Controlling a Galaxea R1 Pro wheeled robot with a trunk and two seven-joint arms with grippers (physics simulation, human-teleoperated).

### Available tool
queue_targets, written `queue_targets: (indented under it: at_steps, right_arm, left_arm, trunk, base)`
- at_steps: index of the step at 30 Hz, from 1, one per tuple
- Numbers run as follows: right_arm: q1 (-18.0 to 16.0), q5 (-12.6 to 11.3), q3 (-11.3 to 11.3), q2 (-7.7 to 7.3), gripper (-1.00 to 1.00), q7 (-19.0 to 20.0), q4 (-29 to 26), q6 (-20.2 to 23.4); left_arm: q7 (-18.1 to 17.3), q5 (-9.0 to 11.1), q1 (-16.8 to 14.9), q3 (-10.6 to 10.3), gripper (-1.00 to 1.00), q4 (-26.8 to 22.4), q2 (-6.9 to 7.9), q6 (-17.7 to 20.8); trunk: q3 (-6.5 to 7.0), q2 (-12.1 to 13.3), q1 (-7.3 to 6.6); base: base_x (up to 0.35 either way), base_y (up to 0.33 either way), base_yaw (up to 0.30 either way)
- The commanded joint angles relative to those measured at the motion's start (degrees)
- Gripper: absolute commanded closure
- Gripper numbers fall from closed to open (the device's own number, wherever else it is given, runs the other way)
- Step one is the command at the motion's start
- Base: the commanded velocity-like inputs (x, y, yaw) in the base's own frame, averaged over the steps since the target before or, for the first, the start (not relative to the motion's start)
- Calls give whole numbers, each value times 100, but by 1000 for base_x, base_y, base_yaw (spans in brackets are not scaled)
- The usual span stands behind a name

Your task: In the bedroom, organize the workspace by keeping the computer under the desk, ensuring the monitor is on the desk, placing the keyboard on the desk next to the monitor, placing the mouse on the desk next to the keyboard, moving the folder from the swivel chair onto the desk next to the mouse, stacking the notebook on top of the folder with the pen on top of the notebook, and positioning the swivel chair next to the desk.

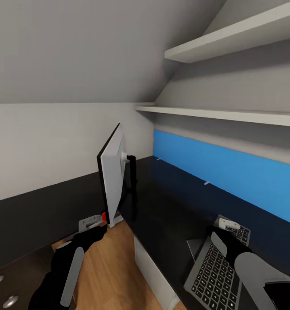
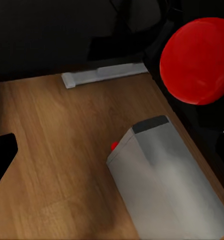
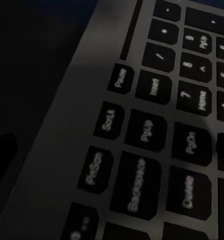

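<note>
Two pale shelves (image 1: 231, 114) run along the wall at the right, the upper shelf (image 1: 231, 38) set under a sloping grey ceiling (image 1: 97, 47). A plain white wall (image 1: 41, 146) stands at the left. Below, the wooden floor (image 1: 106, 267) shows warm brown planks.

Desk (image 1: 171, 206) black, back panel (image 1: 231, 168) bright blue. Monitor (image 1: 112, 176) silver-grey back, black front edge, red dot (image 2: 196, 60). Keyboard (image 1: 216, 275) grey, dark keys, pale legends. Computer (image 2: 166, 185) pale grey. Floor (image 2: 57, 165) light wood grain

Keyboard (image 3: 156, 130) keycaps: Pause, Insert, PgUp, PgDn, Backspace, Delete; digits 7, 8, 9
</note>
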Motion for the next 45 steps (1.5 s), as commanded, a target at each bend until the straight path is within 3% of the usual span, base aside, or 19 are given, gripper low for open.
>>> queue_targets:
  at_steps: [1,25,45]
  right_arm:
    - [1,-73,25,-7,-100,-44,187,37]
    - [4,-71,19,-7,-100,-49,166,24]
    - [3,-69,19,-7,-100,-40,181,16]
  left_arm:
    - [40,62,-4,6,-100,-8,-4,23]
    - [22,57,-4,6,-100,-8,-10,26]
    - [22,60,-4,5,-100,-8,-13,28]
  trunk:
    - [-13,-3,0]
    - [-24,-3,0]
    - [-3,-3,0]
  base:
    - [0,0,-23]
    - [-52,0,-9]
    - [0,0,-270]
